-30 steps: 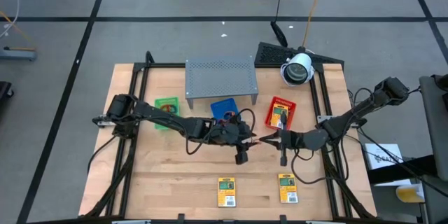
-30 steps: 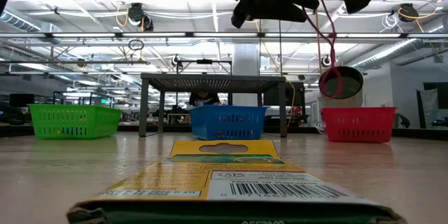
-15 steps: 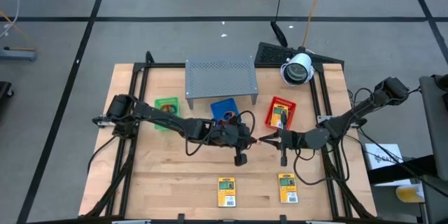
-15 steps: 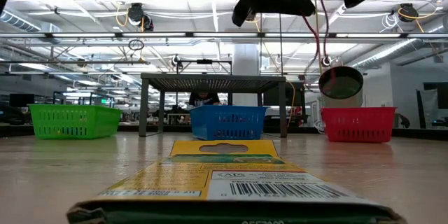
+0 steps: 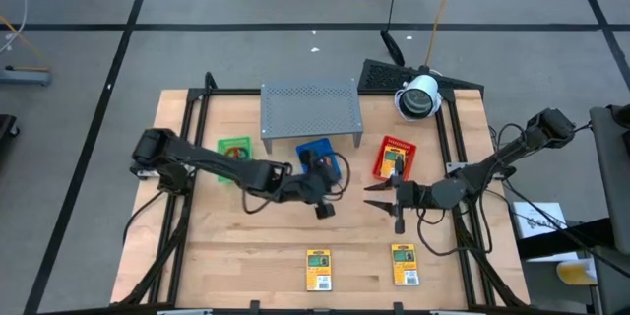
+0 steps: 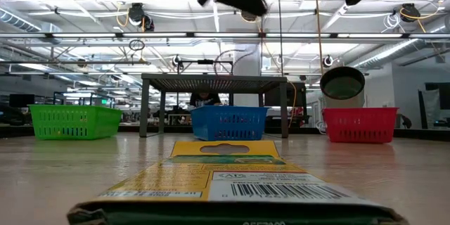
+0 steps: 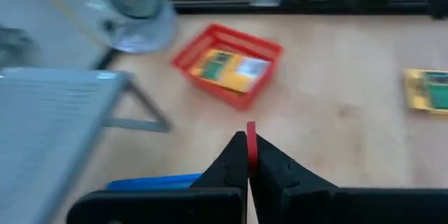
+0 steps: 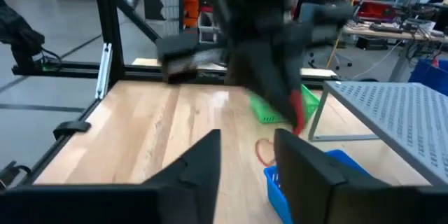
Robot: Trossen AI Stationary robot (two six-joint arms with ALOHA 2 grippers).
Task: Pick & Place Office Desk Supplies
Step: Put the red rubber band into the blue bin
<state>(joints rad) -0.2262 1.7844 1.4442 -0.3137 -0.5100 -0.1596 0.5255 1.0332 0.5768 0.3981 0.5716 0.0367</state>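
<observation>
High view: left gripper (image 5: 340,179) sits mid-table with its fingers pinched together on the rubber band (image 5: 344,172). I see the blue tray (image 5: 313,151) just behind it and the grey shelf (image 5: 309,108) beyond that. My right gripper (image 5: 374,195) faces it from nearby, jaws apart and holding nothing. The red tray (image 5: 395,157), with a yellow packet in it, lies just behind that gripper. The green tray (image 5: 233,148) is well off to the left gripper's outer side. Two more yellow packets (image 5: 318,269) lie flat near the table's front edge, well apart from both grippers.

Low view: both arms show only as dark shapes along the upper edge, and I cannot tell the fingers here. One yellow packet (image 6: 225,176) fills the foreground. The three trays stand in a row behind it, with the shelf over the blue one.

Left wrist view: my fingers (image 7: 231,164) meet on a short red strip of the band (image 7: 251,147). The red tray (image 7: 227,64) is ahead of them.

Right wrist view: my two fingers (image 8: 199,164) stand apart with bare tabletop between them. The other arm hangs ahead of them, with a red loop (image 8: 264,151) showing below it.
</observation>
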